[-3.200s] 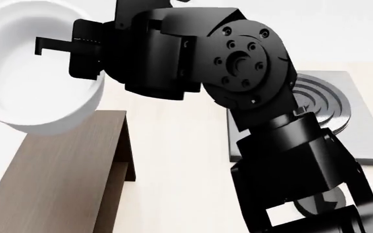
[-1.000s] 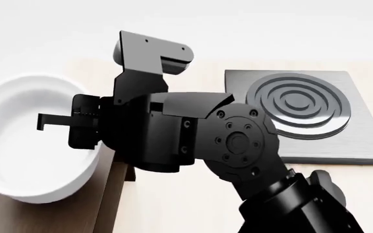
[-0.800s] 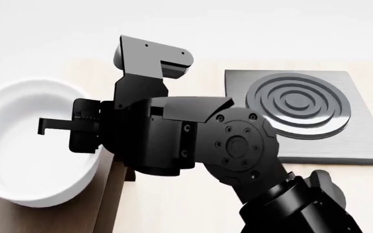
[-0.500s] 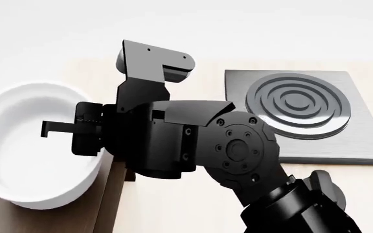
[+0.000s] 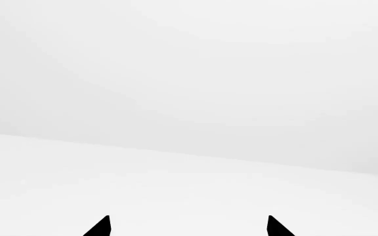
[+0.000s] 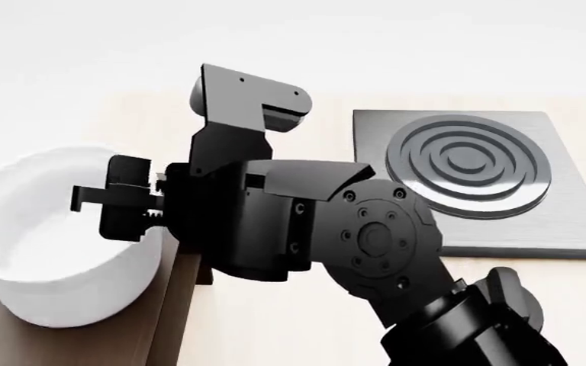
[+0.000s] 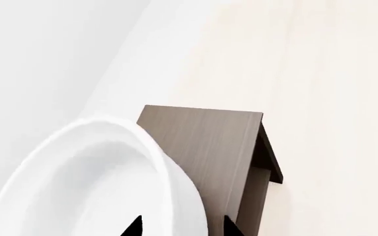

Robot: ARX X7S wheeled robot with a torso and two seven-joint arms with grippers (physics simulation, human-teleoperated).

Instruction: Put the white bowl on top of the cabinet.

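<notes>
- deep glossy white round bowl (image 6: 54, 244): on the flat top of the dark brown wood-grain cabinet (image 6: 120, 343), at its end; nothing visible inside.
- right gripper (image 7: 181, 227): fingers astride the bowl's near wall, parted, letting go of it.
- grey square stove plate (image 6: 471, 179): well apart, bare.
- left gripper (image 5: 187, 227): tips parted, holding nothing.

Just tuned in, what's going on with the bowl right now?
The right gripper is letting go of the rim of the white bowl, one finger inside and one outside. The bowl sits low over the cabinet top, near its end; whether it is fully resting there is hard to tell. The stove plate lies off to the right. The left gripper is open, facing blank white.
</notes>
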